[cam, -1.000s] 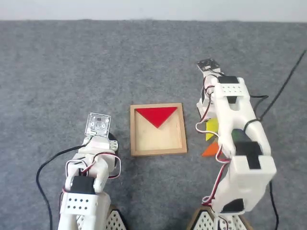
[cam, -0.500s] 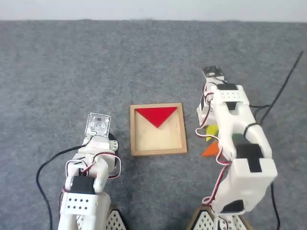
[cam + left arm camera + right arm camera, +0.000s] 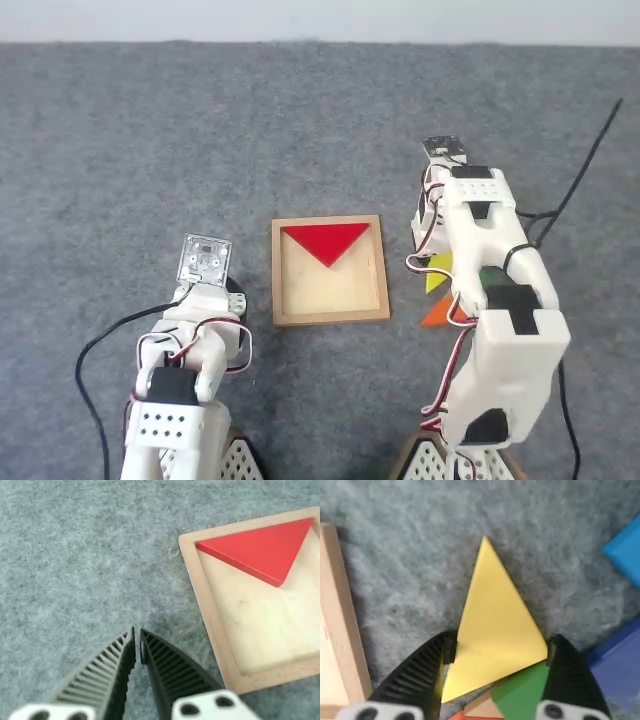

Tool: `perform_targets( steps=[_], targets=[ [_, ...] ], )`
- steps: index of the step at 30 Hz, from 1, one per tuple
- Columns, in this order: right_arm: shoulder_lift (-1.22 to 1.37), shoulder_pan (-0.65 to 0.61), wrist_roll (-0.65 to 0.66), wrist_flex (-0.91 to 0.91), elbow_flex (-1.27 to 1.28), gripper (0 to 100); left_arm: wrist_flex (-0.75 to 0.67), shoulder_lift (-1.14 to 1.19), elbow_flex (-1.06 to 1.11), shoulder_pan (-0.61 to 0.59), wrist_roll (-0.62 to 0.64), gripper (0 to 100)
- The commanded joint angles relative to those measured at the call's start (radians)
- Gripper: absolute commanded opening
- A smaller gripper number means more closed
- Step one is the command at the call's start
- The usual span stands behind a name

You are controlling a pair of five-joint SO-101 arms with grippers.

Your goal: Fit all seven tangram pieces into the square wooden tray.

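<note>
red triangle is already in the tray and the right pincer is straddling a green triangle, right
Not quite. The right wrist view shows the right pincer straddling a yellow triangle, not a green one. The red triangle does sit in the tray.

Wooden tray point(image 3: 329, 318): red triangle point(image 3: 326, 241) inside, against far rim. Yellow triangle point(image 3: 495, 625), orange piece point(image 3: 437, 315) outside, beside right rim.
</note>
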Motion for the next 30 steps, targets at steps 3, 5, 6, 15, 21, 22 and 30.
perform_targets(
  steps=[3,5,6,15,21,22,30],
  targets=[
    [0.005,0.008,-0.011,0.013,-0.055,16.9,0.002,-0.012,-0.008,-0.005,0.005,1],
    [-0.010,0.008,-0.011,0.027,-0.066,16.9,0.002,-0.012,-0.008,-0.005,0.005,1],
    [-0.027,0.008,-0.011,0.033,-0.066,16.9,0.002,-0.012,-0.008,-0.005,0.005,1],
    [-0.225,-0.001,-0.014,-0.033,0.051,16.6,0.002,-0.012,-0.008,-0.005,0.005,1],
    [-0.328,-0.002,-0.008,-0.062,0.123,16.6,0.002,-0.012,-0.008,-0.005,0.005,1],
    [-0.338,-0.002,-0.008,-0.062,0.129,16.6,0.002,-0.012,-0.008,-0.005,0.005,1],
    [-0.340,0.001,-0.012,-0.093,0.216,28.2,0.002,-0.012,-0.008,-0.005,0.005,1]
  ],
)
